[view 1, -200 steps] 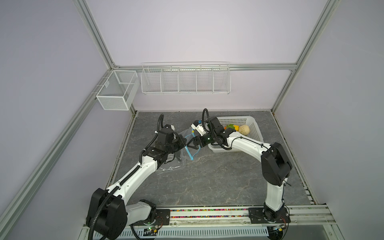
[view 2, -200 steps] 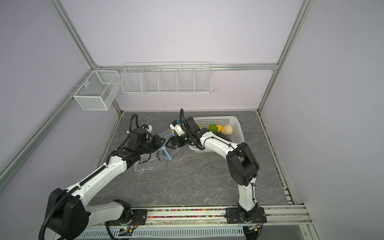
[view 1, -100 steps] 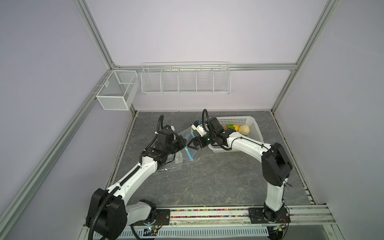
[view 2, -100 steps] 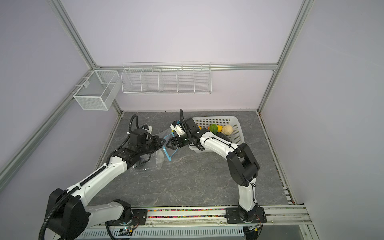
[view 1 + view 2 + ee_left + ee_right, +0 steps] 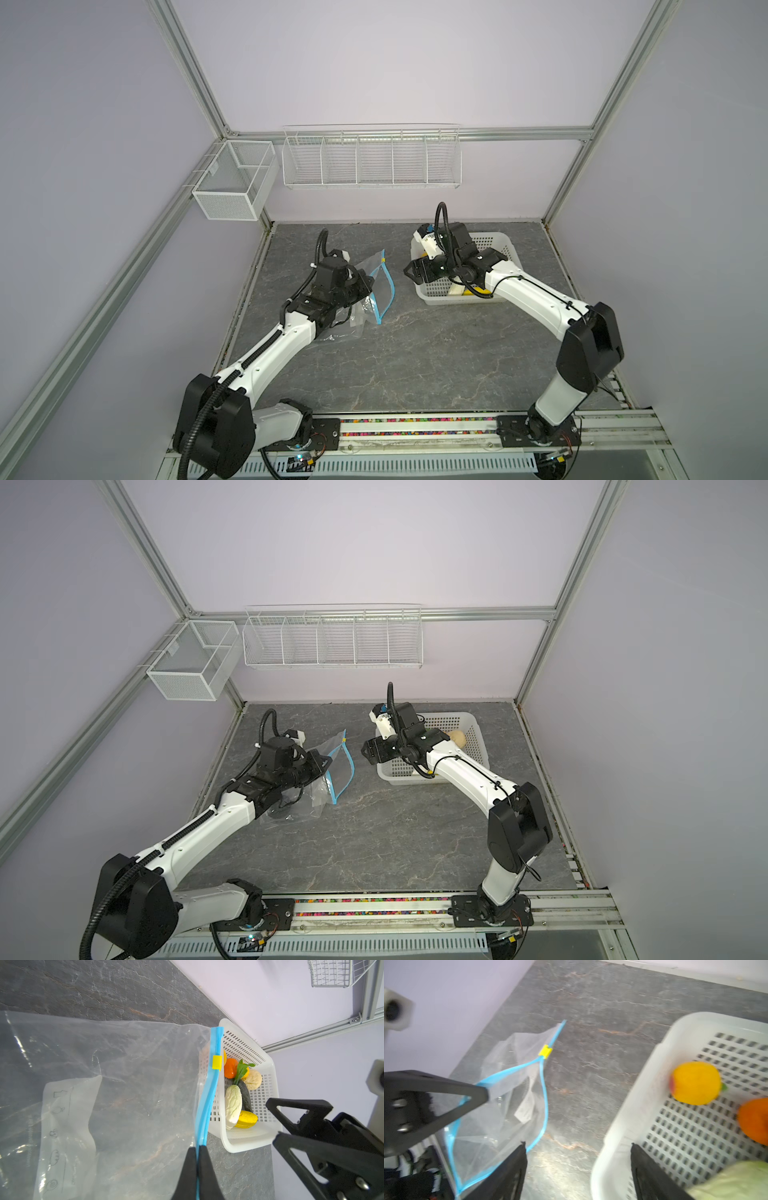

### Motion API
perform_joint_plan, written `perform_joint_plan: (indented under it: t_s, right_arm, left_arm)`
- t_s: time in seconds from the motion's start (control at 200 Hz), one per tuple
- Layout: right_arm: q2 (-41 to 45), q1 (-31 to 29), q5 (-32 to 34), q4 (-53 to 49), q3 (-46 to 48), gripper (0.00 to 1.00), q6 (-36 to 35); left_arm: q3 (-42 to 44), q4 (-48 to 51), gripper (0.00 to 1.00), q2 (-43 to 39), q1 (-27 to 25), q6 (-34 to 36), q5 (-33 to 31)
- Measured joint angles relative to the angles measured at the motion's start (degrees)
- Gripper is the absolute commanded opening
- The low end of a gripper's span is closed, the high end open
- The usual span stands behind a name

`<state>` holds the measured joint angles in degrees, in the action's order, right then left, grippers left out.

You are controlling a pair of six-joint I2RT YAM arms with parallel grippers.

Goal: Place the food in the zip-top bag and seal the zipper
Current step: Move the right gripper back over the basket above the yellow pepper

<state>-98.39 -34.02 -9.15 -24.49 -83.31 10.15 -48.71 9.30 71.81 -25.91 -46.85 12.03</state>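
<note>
Two robot arms work over a dark, stone-patterned surface (image 5: 415, 353). The left pincer (image 5: 197, 1150) is clamped tight on one lip of the light-blue zipper (image 5: 207, 1105). It lifts the mouth of the clear zip-top bag (image 5: 124, 1084), which lies on the surface beside a white perforated basket (image 5: 245, 1144). The yellow slider (image 5: 217, 1062) sits near the far end, so the mouth gapes. The right pincer (image 5: 578, 1146) hangs wide open and empty at the basket corner nearest the bag. All the food in sight lies in the basket, including a peach (image 5: 695, 1082), an orange (image 5: 230, 1068) and a white oblong piece (image 5: 233, 1107). The step looks like a pick. It is best to drop over one loose piece, close across its narrow width, lift clear of the basket wall, and release deep between the blue lips.
</note>
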Motion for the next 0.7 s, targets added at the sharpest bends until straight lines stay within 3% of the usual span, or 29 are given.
perform_joint_plan:
  t_s: [0.25,0.7]
  right_arm:
    - [-7.0,4.7,9.5,-3.1,-5.2,0.79,-3.2]
    - [-20.4,5.4,16.4,-5.1,-16.2,0.79,-7.1]
  left_arm:
    - [-3.1,0.0,0.00,4.1,0.0,0.4,1.3]
    - [-5.2,-0.7,0.00,7.3,0.0,0.6,2.9]
